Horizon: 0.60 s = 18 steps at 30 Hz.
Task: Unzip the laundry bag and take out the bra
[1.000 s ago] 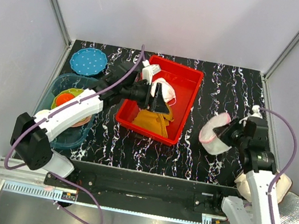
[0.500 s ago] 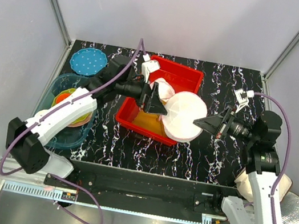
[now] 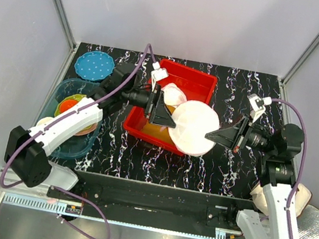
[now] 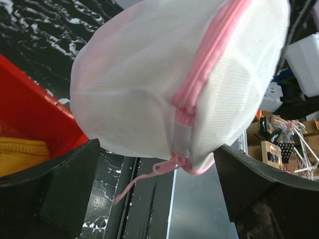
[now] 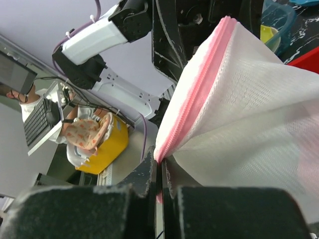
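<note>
Aloft: laundry bag (image 3: 193,127), white mesh, pink zip; right jaws pinching it, left jaws spread.

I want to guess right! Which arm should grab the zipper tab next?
Probably left. The left hand is open, facing the pink zipper tab hanging off the laundry bag; the right hand is shut on the bag's pink edge, holding it.

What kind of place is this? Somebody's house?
Probably a robot lab, not a house: a left arm and right arm at a marbled table, plain white walls, a laundry bag by a red bin.
</note>
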Motion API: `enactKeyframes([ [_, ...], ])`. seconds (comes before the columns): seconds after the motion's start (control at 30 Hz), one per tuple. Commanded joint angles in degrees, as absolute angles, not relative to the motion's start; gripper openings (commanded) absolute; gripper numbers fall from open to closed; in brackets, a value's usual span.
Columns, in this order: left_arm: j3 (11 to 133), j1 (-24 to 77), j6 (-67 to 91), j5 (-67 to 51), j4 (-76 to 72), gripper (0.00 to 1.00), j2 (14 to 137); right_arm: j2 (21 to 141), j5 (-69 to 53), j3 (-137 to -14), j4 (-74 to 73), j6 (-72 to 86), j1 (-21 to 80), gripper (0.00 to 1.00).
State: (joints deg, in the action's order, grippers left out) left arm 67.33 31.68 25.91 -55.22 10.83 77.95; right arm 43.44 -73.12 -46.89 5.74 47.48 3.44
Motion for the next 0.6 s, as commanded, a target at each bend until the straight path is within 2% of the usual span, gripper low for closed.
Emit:
enactKeyframes([
  [0.0, 67.3, 31.0, 26.3, -63.5, 1.6, 0.99, 77.9, 42.6, -77.9, -48.2, 8.4, 48.4, 3.7, 0.0],
  [0.33, 69.2, 31.6, 39.1, -67.3, -13.1, 0.99, 82.4, 43.8, -79.0, -47.1, 7.1, 46.8, 3.7, 0.0],
  [0.47, 73.1, 33.5, 39.7, -66.8, -12.1, 0.97, 85.9, 44.0, -79.4, -47.3, 4.8, 45.0, 3.7, 0.0],
  [0.5, 73.5, 33.8, 40.2, -66.7, -12.1, 0.84, 87.0, 44.3, -79.2, -47.7, 3.1, 43.7, 3.7, 0.0],
  [0.53, 73.7, 34.1, 40.4, -66.5, -12.3, 0.75, 87.3, 44.5, -78.5, -48.2, 0.6, 41.9, 3.8, 0.0],
  [0.57, 74.0, 34.4, 40.7, -66.3, -12.4, 0.61, 87.4, 44.6, -77.9, -48.6, -5.7, 38.0, 3.8, 0.0],
])
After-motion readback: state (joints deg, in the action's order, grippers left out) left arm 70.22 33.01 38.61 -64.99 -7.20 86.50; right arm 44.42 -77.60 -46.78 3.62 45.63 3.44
